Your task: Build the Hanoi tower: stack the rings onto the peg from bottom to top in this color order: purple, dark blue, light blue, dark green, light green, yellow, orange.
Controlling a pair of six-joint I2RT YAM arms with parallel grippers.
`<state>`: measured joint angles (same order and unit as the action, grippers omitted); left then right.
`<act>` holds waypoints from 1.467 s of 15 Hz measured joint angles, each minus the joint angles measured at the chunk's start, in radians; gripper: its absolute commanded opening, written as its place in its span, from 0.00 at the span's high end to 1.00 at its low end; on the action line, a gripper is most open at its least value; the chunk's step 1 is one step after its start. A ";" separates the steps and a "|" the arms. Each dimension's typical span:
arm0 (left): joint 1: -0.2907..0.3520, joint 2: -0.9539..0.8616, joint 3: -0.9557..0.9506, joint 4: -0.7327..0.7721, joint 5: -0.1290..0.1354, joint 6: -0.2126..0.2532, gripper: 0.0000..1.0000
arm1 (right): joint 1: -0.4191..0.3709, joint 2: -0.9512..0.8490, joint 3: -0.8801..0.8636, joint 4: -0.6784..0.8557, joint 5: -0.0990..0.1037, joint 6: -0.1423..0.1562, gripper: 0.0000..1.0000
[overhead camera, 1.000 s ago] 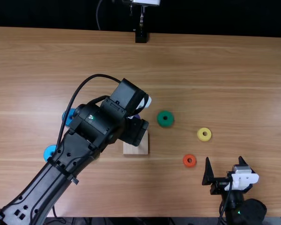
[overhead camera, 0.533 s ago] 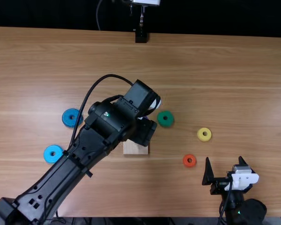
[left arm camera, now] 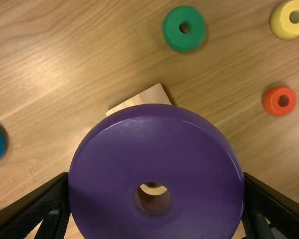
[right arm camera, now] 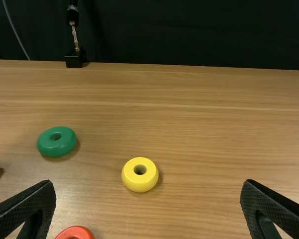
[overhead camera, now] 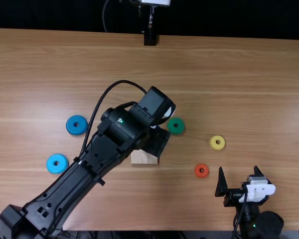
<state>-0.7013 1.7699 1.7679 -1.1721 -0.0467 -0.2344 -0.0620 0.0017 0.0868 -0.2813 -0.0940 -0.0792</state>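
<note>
In the top view, a pale square wooden block (overhead camera: 144, 158) sits on the light brown wooden table (overhead camera: 239, 74), partly covered by the left gripper (overhead camera: 155, 142). Left of the block lie two thick round rings, a darker blue one (overhead camera: 71, 125) farther up and a light blue one (overhead camera: 51, 164) nearer its level. A thick dark green ring (overhead camera: 176, 132) is up and right of the block; a small yellow ring (overhead camera: 213, 143) lies farther right, and a small red-orange ring (overhead camera: 197, 171) right and slightly below. The right gripper (overhead camera: 238, 172) is well right of the block, beyond the red-orange ring.

In the left wrist view, the left gripper clasps a thick, glossy purple ring (left arm camera: 114, 159) by its sides, its face hiding much of the block.

In the right wrist view, the right gripper stands wide; the dark green ring is nearer the block than the yellow ring is.
</note>
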 measured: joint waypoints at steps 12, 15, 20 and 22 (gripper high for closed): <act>0.002 0.019 0.000 -0.004 0.000 -0.002 0.00 | 0.000 0.000 0.000 0.000 0.000 0.000 0.00; 0.032 0.019 0.000 0.004 -0.003 -0.001 0.00 | 0.000 0.000 0.000 0.000 0.000 0.000 0.00; 0.156 -0.004 0.113 0.074 -0.001 0.000 0.00 | 0.000 0.000 0.000 -0.001 0.001 0.000 0.00; 0.254 -0.037 0.104 0.257 -0.002 -0.001 0.00 | 0.000 0.000 0.000 0.000 0.000 0.000 0.00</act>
<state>-0.4469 1.7329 1.8721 -0.9154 -0.0483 -0.2352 -0.0616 0.0017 0.0864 -0.2813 -0.0937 -0.0788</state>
